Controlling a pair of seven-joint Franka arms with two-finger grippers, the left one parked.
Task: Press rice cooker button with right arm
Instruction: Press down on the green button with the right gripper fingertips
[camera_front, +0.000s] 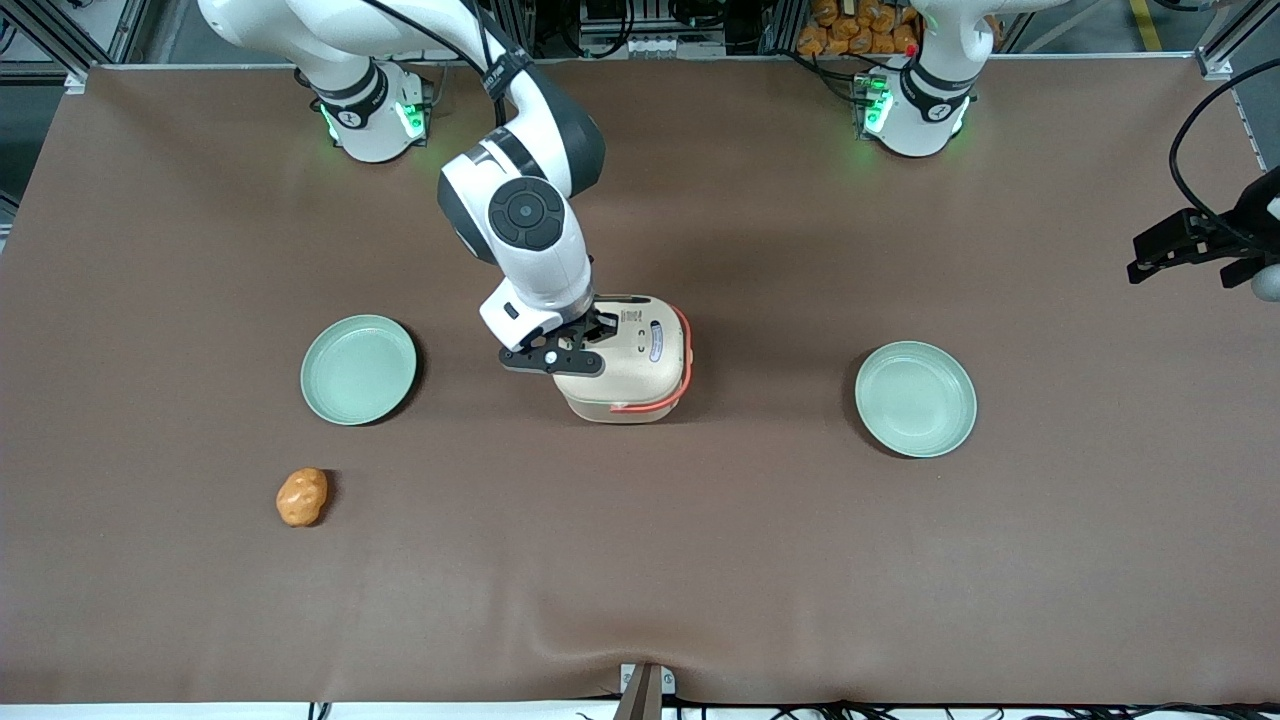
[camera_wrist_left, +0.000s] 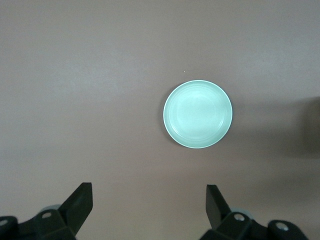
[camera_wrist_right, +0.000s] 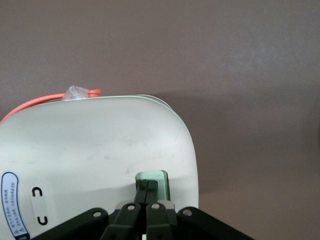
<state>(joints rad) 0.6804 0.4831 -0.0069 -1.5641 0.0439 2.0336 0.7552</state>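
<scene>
Cooker (camera_front: 630, 365): we see it mid-table between two plates | end effector (camera_wrist_right: 146, 192): fingers pressed together, tips on the cooker's green button (camera_wrist_right: 159, 180)

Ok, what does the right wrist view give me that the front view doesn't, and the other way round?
Only the right wrist view shows the pale green button on the rice cooker, with the gripper shut and its fingertips on that button. Only the front view shows the layout: a green plate toward the working arm's end, another plate toward the parked arm's end, and an orange potato-like object nearer the camera. Both show the cream cooker, its salmon handle, the gripper at the cooker and the brown table.
</scene>
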